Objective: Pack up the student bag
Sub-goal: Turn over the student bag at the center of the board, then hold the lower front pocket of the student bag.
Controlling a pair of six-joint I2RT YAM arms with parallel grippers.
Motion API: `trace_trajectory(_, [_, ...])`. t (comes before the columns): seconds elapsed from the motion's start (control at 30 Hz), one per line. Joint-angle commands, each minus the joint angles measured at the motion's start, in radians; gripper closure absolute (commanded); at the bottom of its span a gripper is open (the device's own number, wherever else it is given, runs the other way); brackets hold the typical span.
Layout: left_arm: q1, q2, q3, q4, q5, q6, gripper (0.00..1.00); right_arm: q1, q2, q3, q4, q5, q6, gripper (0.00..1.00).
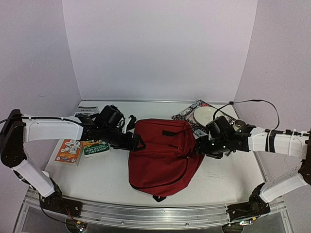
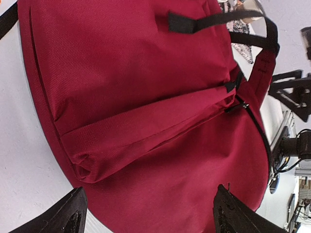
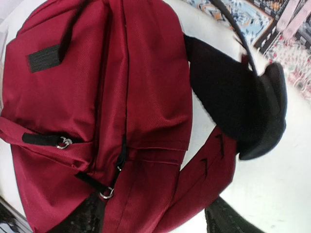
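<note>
Two grippers, both spread wide and holding nothing. The left gripper [image 2: 148,201] hangs at the upper left edge of the large dark red soft fabric backpack [image 1: 160,155], which lies flat at the centre of the white table [image 1: 228,179] in the overhead view. The right gripper [image 3: 155,216] sits at the bag's right edge. The bag looks limp and light, likely to sag and fold. The metal-ringed zipper pull [image 3: 107,194] or the black padded shoulder strap [image 3: 228,102] seem the surest holds. The right wrist view shows the pull rings most clearly. Only the overhead view shows the orange card box [image 1: 68,150] and green card box [image 1: 96,147] at left.
</note>
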Motion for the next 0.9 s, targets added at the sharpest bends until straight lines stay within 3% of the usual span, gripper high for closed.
trace_trajectory(0.0, [-0.017, 0.007, 0.078, 0.037, -0.052, 0.013, 0.10, 0.001, -0.015, 0.084, -0.133, 0.092, -0.129, 0.21])
trace_trajectory(0.37, [-0.064, 0.168, 0.238, 0.042, -0.036, 0.041, 0.20, -0.007, 0.141, 0.194, 0.031, -0.016, -0.158, 0.19])
trace_trajectory(0.73, [-0.082, 0.279, 0.344, 0.058, 0.001, 0.057, 0.27, -0.105, 0.391, 0.164, 0.377, -0.264, -0.004, 0.26])
trace_trajectory(0.87, [-0.083, 0.313, 0.360, 0.061, 0.027, 0.051, 0.28, -0.114, 0.440, 0.147, 0.463, -0.337, 0.032, 0.35])
